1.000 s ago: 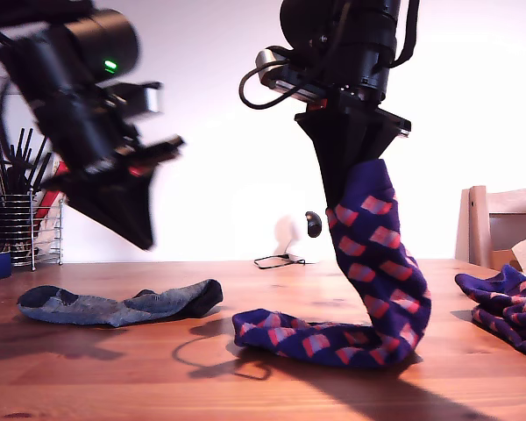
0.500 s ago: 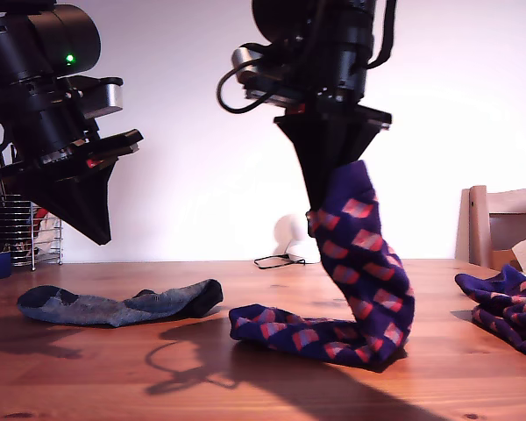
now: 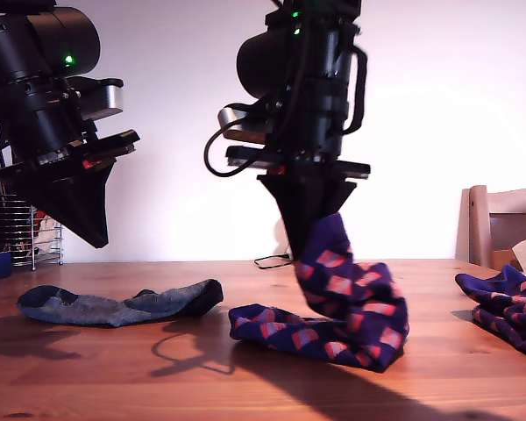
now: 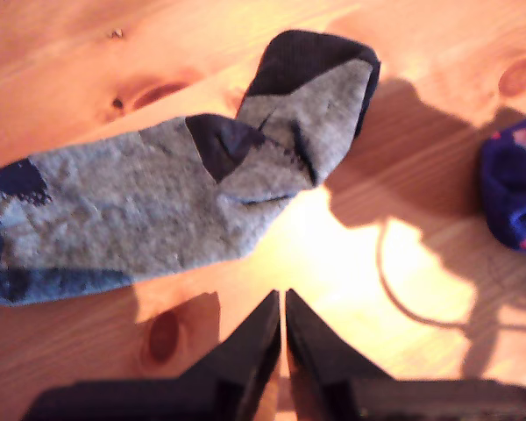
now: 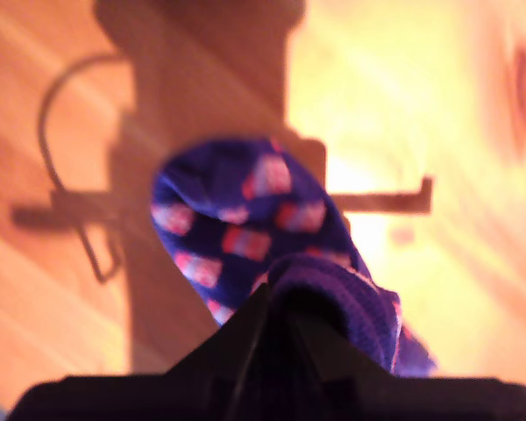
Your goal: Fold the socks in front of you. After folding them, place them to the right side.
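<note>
Change: our second gripper (image 3: 314, 230) has come lower since a second ago, so the checked sock (image 3: 329, 316) now slumps in a deeper fold; our first gripper (image 3: 86, 230) has swung upright and now holds still.
Second jaws: closed on the checked sock's upper end (image 5: 333, 303), which bulges out just past the tips.
Checked sock: navy-purple with red-pink checks; it rises from the wooden worktop (image 3: 114, 377) to the jaws, bends over itself and trails flat towards the exterior view's left.
First jaws: pressed together with nothing between them, hanging above the worktop.
Grey sock (image 4: 175, 184): lies flat just beyond our first jaws, apart from them; grey with dark toe and heel, one end folded over.
More checked socks (image 3: 508, 307): bunched at the exterior view's right.
</note>
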